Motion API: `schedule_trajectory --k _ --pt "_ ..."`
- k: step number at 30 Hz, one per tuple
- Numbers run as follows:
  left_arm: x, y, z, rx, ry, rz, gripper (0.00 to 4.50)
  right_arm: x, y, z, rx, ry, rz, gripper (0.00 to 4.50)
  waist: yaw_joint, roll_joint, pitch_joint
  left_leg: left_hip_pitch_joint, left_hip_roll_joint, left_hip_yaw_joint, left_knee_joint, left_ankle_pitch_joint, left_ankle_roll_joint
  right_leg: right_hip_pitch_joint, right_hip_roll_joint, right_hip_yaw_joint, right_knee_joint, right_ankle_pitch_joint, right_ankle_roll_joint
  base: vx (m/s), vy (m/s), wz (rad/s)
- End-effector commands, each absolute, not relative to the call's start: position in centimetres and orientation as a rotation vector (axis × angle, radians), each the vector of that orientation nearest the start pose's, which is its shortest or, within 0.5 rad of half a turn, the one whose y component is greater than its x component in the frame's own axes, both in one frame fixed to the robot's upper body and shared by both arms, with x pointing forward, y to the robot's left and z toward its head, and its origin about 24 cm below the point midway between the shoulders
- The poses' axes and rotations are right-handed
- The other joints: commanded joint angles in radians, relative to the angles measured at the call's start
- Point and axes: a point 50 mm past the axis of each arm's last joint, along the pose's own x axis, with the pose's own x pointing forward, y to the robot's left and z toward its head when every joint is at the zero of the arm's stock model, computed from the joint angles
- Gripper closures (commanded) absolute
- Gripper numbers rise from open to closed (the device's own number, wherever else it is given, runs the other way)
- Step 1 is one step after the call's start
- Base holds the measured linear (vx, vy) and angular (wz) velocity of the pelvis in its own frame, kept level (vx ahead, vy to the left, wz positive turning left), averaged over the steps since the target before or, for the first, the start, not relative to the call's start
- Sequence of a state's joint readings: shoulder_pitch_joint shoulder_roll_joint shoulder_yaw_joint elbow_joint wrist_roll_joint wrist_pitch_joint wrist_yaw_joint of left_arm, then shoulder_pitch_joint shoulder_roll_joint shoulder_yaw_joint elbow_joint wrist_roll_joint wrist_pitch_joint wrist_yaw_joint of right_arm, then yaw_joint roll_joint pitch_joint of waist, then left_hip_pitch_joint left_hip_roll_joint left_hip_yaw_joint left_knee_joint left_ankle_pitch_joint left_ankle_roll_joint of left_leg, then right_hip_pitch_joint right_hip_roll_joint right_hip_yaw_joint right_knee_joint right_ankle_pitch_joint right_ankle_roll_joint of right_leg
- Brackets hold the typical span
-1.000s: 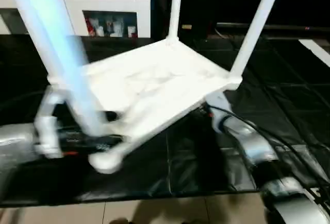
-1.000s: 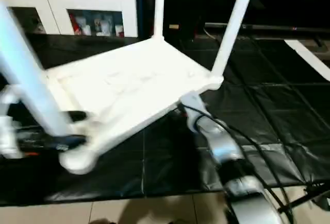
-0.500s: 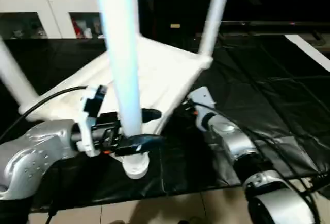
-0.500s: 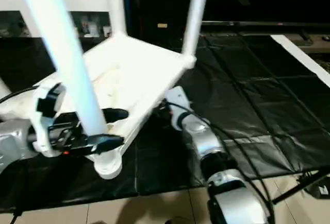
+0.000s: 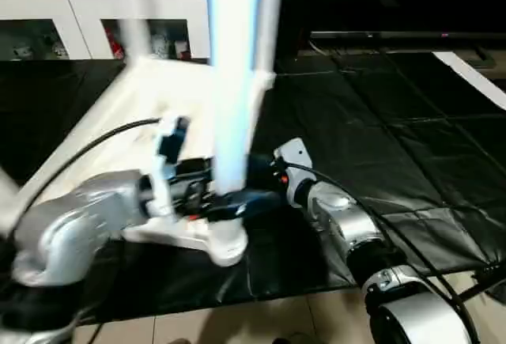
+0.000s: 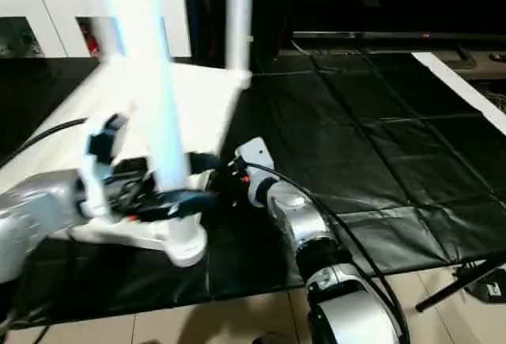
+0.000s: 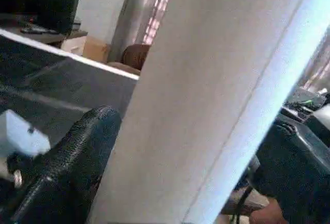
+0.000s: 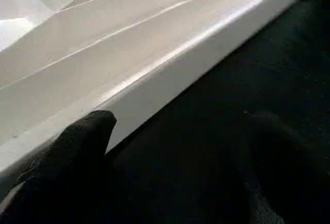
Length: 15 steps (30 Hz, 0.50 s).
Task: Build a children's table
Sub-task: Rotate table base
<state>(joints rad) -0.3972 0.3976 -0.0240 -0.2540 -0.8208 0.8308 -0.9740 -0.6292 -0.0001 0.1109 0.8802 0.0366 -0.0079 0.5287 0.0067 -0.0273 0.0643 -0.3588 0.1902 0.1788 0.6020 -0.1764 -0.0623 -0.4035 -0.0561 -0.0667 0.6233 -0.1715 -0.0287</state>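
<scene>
The children's table lies upside down on the black mat, its white top (image 5: pixel 150 99) tilted and its legs pointing up. The nearest leg (image 5: pixel 236 83) rises from a round corner socket (image 5: pixel 225 245) close to me. My left gripper (image 5: pixel 231 190) is open and straddles this leg just above the socket. In the left wrist view the leg (image 7: pixel 206 105) stands between the two black fingers (image 7: pixel 67 162), touching one of them. My right gripper (image 6: pixel 212 172) is open at the top's right edge. One of its fingers (image 8: pixel 77 152) is beside that edge, and black mat shows between the two fingers.
A white cabinet (image 5: pixel 79 12) with glass doors stands behind the mat. The black mat (image 5: pixel 379 122) stretches right, with a white strip (image 5: pixel 474 75) at its far right. Pale floor tiles (image 5: pixel 237 320) lie in front. A black stand foot (image 6: pixel 466 285) is at the lower right.
The table has turned: its near corner and leg swung right together with my left arm, ending next to my right gripper. The camera has shifted too.
</scene>
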Motion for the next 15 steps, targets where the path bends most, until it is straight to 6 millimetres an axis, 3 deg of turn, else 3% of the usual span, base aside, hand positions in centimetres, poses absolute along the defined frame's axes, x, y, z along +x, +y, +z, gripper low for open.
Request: schedule_trajectory --k 1,5,6,7,9,12,15 --pt "26.0 10.4 16.0 -0.316 0.114 -1.455 0.02 33.2 -4.8 2.5 -0.023 0.274 0.832 0.0 0.007 0.024 -0.064 0.009 0.031 -0.018 -0.071 -0.33 -0.037 0.044 -0.071 0.053 -0.089 -0.37 -0.167 0.0 0.0 0.0" --pt "27.4 9.8 16.1 -0.288 0.067 -1.39 0.02 33.4 -5.7 2.1 -0.037 0.287 0.775 0.0 0.007 0.02 -0.065 0.006 0.03 -0.018 -0.071 -0.32 -0.031 0.046 -0.071 0.051 -0.092 -0.374 -0.164 0.0 0.0 0.0" --pt "28.4 10.0 15.8 -0.219 0.055 -1.317 0.02 33.9 -6.9 1.9 -0.052 0.302 0.69 0.0 0.007 0.024 -0.064 0.01 0.029 -0.019 -0.07 -0.328 -0.03 0.042 -0.07 0.05 -0.096 -0.389 -0.158 0.0 0.0 0.0" --pt "28.4 10.0 15.8 -0.217 0.055 -1.316 0.02 33.9 -7.0 1.9 -0.052 0.302 0.688 0.0 0.007 0.024 -0.064 0.011 0.029 -0.02 -0.07 -0.333 -0.033 0.042 -0.069 0.049 -0.096 -0.398 -0.153 0.0 0.0 0.0" --pt "29.3 10.8 15.3 -0.135 0.062 -1.248 0.02 34.3 -8.6 1.9 -0.054 0.303 0.611 0.0 0.008 0.021 -0.065 0.011 0.03 -0.02 -0.07 -0.334 -0.034 0.043 -0.072 0.049 -0.096 -0.416 -0.142 0.0 0.0 0.0" --pt "29.9 11.9 15.0 -0.087 0.063 -1.184 0.02 34.4 -10.5 1.9 -0.05 0.298 0.553 0.0 0.012 0.025 -0.064 0.01 0.029 -0.019 -0.07 -0.33 -0.031 0.043 -0.07 0.049 -0.095 -0.409 -0.14 0.0 0.0 0.0" --pt "30.6 12.9 15.1 -0.058 0.04 -1.12 0.02 34.1 -12.9 1.8 -0.067 0.296 0.515 0.0 0.015 0.02 -0.064 0.009 0.026 -0.017 -0.068 -0.328 -0.028 0.044 -0.068 0.048 -0.099 -0.425 -0.128 0.0 0.0 0.0"
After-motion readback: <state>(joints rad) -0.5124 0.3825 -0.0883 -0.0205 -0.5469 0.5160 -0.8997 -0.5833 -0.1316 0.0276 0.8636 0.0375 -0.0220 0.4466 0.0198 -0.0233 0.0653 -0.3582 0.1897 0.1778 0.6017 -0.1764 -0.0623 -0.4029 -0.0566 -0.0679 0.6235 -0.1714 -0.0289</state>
